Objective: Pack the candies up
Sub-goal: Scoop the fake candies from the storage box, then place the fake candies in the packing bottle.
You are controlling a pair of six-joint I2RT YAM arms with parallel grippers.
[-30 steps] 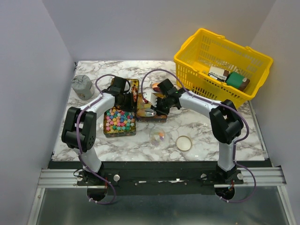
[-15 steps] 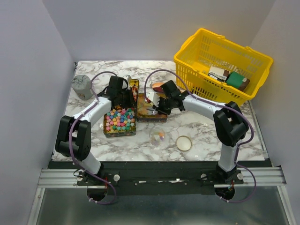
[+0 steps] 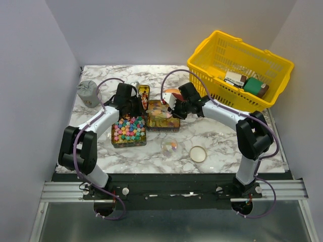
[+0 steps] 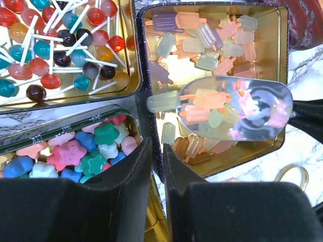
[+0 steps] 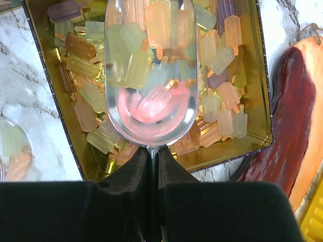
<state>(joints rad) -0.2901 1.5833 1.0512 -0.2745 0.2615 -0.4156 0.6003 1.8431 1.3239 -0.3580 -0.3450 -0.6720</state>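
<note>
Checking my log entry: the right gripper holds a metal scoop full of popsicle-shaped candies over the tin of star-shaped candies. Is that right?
Wrong tin. The right gripper holds the metal scoop full of popsicle-shaped candies over the tin of popsicle-shaped candies, as the right wrist view shows.

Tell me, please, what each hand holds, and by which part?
Right hand: the metal scoop, by its handle. Left hand: nothing.

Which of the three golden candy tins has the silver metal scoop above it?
The golden tin of pastel ice-lolly-shaped candies, under the silver scoop; the others hold stick lollipops and star-shaped sweets.
</note>
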